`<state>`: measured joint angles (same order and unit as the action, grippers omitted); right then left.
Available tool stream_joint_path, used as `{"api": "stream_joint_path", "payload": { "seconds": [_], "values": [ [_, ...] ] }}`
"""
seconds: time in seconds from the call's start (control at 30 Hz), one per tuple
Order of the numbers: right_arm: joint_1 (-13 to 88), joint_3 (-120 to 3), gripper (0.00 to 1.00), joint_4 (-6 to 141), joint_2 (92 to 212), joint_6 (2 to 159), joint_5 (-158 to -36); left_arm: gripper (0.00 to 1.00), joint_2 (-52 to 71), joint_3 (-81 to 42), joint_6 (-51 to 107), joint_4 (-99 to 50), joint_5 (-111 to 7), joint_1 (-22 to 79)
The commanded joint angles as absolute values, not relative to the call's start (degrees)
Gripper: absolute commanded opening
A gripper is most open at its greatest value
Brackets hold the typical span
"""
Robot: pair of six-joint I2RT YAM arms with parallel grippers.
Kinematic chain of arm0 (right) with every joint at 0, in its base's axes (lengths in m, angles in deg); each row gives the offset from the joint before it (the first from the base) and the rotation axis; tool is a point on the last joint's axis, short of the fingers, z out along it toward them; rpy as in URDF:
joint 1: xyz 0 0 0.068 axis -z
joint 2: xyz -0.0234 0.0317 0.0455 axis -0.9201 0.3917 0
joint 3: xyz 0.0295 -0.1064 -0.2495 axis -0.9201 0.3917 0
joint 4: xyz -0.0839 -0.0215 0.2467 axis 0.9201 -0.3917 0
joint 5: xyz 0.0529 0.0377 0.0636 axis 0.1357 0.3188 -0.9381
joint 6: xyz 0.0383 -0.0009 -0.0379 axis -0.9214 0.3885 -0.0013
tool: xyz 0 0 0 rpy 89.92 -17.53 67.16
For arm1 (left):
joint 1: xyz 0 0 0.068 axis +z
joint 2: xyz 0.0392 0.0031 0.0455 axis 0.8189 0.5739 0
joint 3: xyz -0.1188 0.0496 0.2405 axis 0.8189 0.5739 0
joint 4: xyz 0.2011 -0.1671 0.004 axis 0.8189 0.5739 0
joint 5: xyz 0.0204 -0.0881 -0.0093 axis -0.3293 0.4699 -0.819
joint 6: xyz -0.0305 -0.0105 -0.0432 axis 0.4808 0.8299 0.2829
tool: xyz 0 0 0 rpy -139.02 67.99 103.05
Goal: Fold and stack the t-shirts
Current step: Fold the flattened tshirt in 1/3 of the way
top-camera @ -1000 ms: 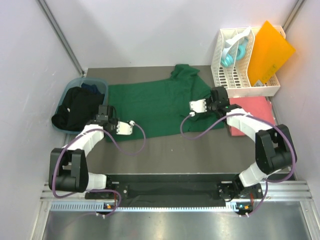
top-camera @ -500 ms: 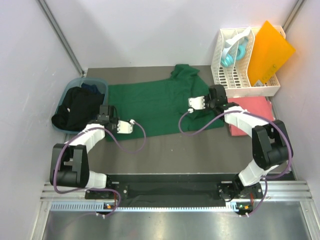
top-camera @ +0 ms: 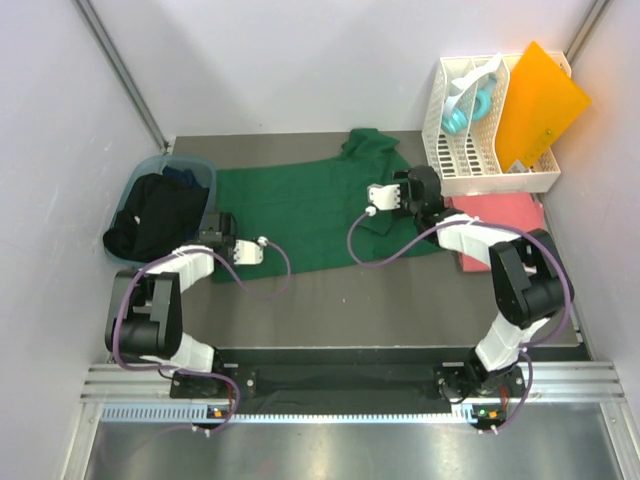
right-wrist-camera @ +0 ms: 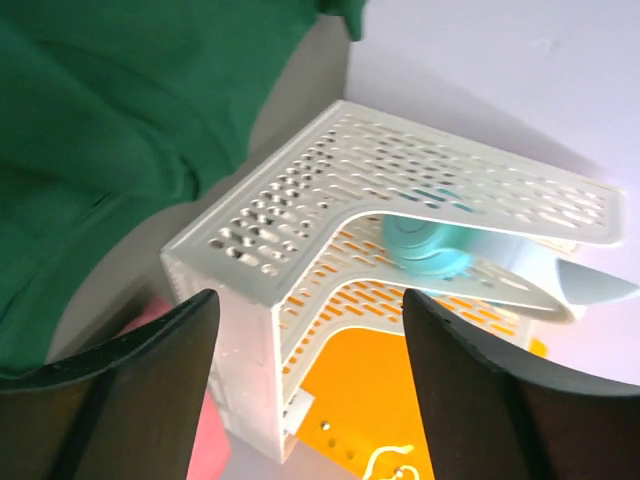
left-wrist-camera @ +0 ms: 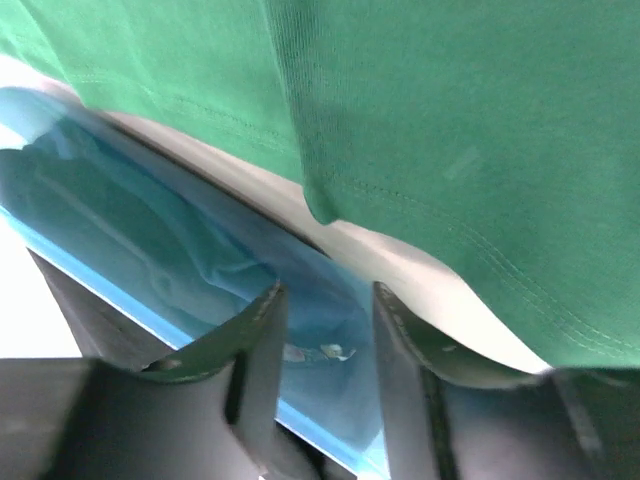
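A dark green t-shirt (top-camera: 300,210) lies spread flat across the middle of the table. A coral pink t-shirt (top-camera: 505,222) lies folded at the right. Dark t-shirts (top-camera: 155,212) are heaped in a blue basket (top-camera: 195,165) at the left. My left gripper (top-camera: 214,228) sits low at the green shirt's left hem (left-wrist-camera: 450,130), beside the basket wall (left-wrist-camera: 150,250). It is open with nothing between the fingers (left-wrist-camera: 255,350). My right gripper (top-camera: 425,187) hovers over the green shirt's right edge (right-wrist-camera: 100,120). It is open wide and empty, facing the white rack (right-wrist-camera: 300,215).
The white slotted rack (top-camera: 480,150) stands at the back right. It holds an orange plastic sheet (top-camera: 538,100) and a teal object (top-camera: 460,115). Grey walls close in the left, back and right sides. Purple cables loop from both wrists over the table.
Both grippers have gone from shut to open. The right gripper has moved left and toward the back. The left wrist has drawn slightly away from the basket. The green shirt lies as before.
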<state>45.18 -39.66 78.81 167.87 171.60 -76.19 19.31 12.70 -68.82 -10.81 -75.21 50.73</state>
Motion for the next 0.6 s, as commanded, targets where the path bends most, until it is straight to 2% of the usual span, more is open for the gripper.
{"api": "stream_joint_path", "payload": {
  "seconds": [0.0,0.03,0.07,0.13,0.17,0.23,0.27,0.3,0.4,0.57],
  "values": [
    [43.83,-38.68,0.75,94.37,169.07,170.41,-70.73,0.47,20.3,12.98,-66.01,-15.74,-80.59,50.93],
    [43.74,-38.76,0.76,95.61,169.16,170.15,-69.85,0.47,20.3,13.24,-65.75,-18.53,-81.29,50.85],
    [43.74,-39.37,0.76,95.97,169.07,169.97,-69.23,0.52,20.3,13.25,-65.31,-19.69,-83.04,50.85],
    [43.74,-40.95,0.75,90.47,167.94,167.0,-68.78,0.55,19.61,12.55,-63.47,-21.7,-84.1,50.85],
    [43.65,-43.49,0.75,86.09,166.19,165.15,-69.39,0.55,19.08,11.24,-62.68,-21.55,-84.46,50.85],
    [43.83,-47.18,0.72,64.94,162.68,159.26,-77.62,0.55,16.11,9.65,-59.95,-17.79,-82.45,50.85],
    [43.83,-50.33,0.69,57.81,161.87,158.72,-81.14,0.55,14.95,8.34,-59.33,-16.2,-79.91,50.76],
    [43.74,-51.32,0.62,47.74,161.17,158.63,-86.14,0.53,13.81,7.72,-58.98,-14.53,-78.24,50.67],
    [41.72,-53.18,0.43,37.04,161.25,158.28,-89.35,0.51,10.03,7.88,-59.94,-12.49,-72.18,50.41],
    [38.03,-55.29,0.38,31.55,164.41,155.3,-91.72,0.47,8.52,7.62,-59.42,-8.46,-68.82,46.72]
  ]
}}
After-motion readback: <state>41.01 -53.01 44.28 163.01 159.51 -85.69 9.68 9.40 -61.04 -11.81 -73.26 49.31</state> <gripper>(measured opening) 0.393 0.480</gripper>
